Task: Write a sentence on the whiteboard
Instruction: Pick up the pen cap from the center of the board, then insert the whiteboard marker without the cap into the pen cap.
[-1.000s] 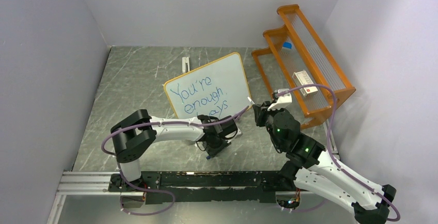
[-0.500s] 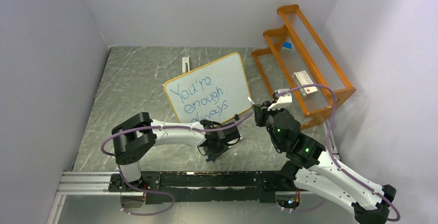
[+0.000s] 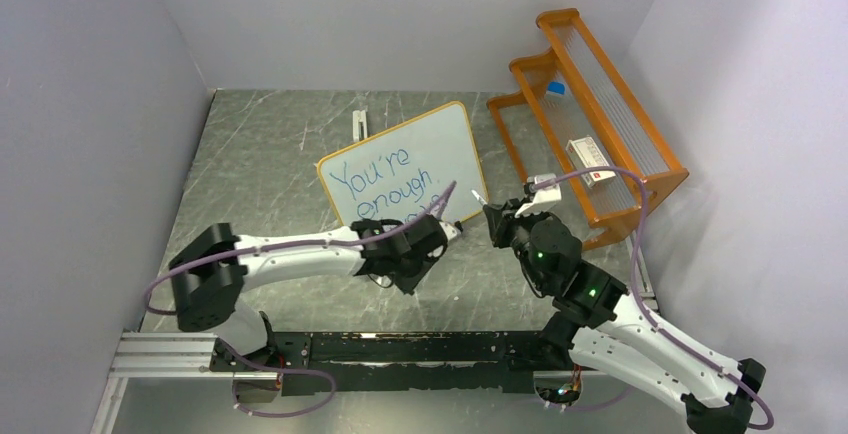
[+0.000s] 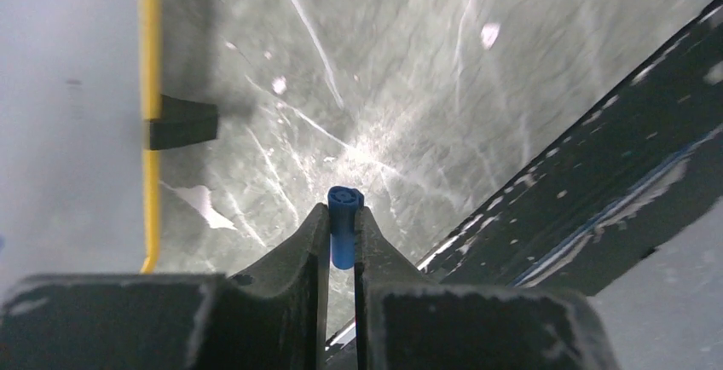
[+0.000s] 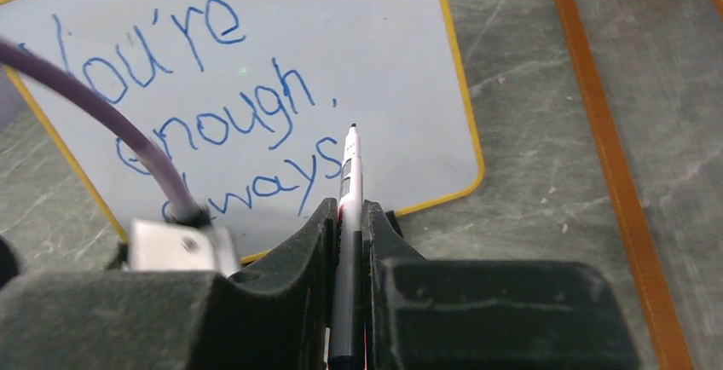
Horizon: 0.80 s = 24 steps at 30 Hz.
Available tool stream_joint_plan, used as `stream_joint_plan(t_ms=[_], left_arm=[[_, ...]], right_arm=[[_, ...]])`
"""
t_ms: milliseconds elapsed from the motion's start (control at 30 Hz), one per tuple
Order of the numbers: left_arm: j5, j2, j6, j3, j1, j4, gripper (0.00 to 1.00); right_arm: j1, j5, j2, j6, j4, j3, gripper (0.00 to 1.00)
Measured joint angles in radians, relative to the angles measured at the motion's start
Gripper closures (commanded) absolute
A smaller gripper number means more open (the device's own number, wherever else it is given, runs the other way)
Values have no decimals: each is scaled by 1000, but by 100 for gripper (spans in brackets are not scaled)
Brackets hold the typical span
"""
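Whiteboard (image 3: 405,169) is standing in the middle of the counter (image 3: 270,154), left of the rack (image 3: 590,114), reading "You're enough, always". Right pincer (image 5: 348,216) is pinching a pen (image 5: 350,161), tip near the last word. Left pincer (image 4: 343,213) is pinching a blue cap (image 4: 344,238) beside the board's near edge.

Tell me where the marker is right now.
Right wrist view: the marker sits clamped in the right hand, its tip aimed at the whiteboard's lower right, just past "always".

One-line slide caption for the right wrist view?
Right gripper shut on a marker, its tip toward the whiteboard reading "You're enough, always".
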Motion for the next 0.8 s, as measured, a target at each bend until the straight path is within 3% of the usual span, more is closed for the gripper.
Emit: stream_joint_plan(t_ms=[400,800], left_arm=[[-156,-391,-239,-59,122,236,95],[-410,-599,-599,-184,161,455,95]], right_arm=[[0,-137,-91,-66,239,-120,100],[0,-286,-60,-100,637,-265,100]])
